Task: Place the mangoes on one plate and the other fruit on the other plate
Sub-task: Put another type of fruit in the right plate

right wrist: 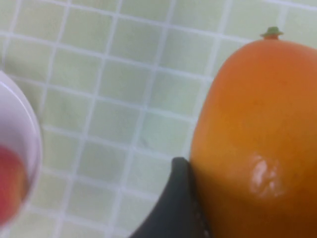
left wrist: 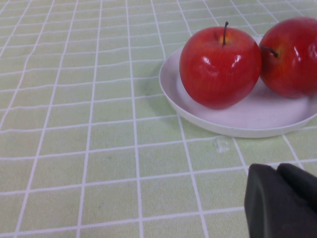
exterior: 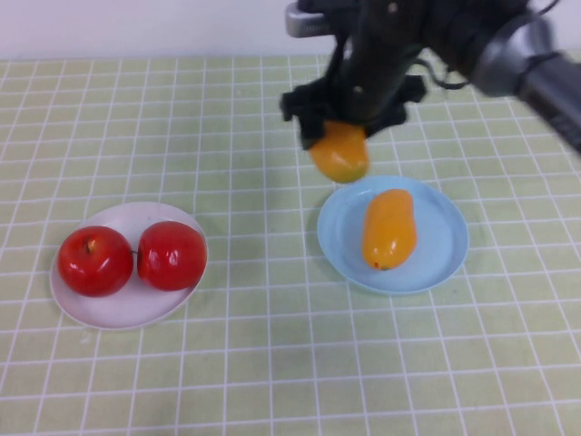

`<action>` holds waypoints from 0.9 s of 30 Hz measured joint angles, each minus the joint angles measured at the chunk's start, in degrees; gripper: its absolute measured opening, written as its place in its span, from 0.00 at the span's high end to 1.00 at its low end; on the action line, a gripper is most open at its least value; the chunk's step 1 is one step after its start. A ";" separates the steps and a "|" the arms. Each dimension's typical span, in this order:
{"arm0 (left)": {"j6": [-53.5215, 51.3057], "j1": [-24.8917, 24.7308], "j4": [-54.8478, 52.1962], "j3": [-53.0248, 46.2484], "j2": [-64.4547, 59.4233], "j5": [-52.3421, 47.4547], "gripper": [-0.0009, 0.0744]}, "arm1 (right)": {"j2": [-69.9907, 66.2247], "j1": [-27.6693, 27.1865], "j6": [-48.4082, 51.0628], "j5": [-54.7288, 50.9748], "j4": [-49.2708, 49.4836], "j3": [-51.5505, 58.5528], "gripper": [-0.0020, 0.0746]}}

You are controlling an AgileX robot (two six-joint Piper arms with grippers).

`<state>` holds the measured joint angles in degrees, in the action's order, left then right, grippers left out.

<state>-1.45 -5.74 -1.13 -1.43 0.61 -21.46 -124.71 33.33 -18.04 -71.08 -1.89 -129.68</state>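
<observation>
- The light blue plate (exterior: 445,259) sits on the green checked tablecloth (exterior: 272,363) and serves as the landmark here.
- 1 mango (exterior: 388,228) lies lengthwise inside the blue plate, near its middle.
- The right gripper (exterior: 340,136) hangs just beyond the blue plate's far rim, on its left side, with its fingers pinching the second mango (exterior: 339,152).
- That held mango is off the cloth, its lower end close above the blue plate's far-left rim; whether it touches the rim cannot be told.
- In the right wrist view the held mango (right wrist: 257,144) fills much of the frame, stem end up, with 1 dark finger (right wrist: 173,208) pressed against its side.
- The white plate (exterior: 123,313) lies well to the left of the blue plate.
- 2 red apples (exterior: 95,261) (exterior: 171,255) sit side by side on the white plate, touching each other.
- The left gripper (left wrist: 285,198) shows only in the left wrist view, low over the cloth near the white plate (left wrist: 237,121), far from the blue plate, fingers pressed together and holding nothing.
- From there one apple stands upright with its stem up, and the other lies tipped with its stem toward the first.
</observation>
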 joint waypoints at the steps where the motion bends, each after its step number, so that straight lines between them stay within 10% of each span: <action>1: 0.00 0.00 0.00 0.00 0.00 0.00 0.98 | 2.11 0.00 0.00 0.00 -0.68 3.07 0.27; 13: 0.00 0.00 0.00 0.00 0.00 0.00 0.98 | 21.10 -9.94 -4.12 11.65 1.89 42.40 0.27; 27: 0.00 0.00 0.00 0.00 0.00 0.00 0.98 | 14.93 -11.96 -4.24 24.19 6.29 46.43 0.27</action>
<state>-1.45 -5.74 -1.13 -1.43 0.61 -21.46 -109.78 21.37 -22.28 -46.90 4.40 -83.25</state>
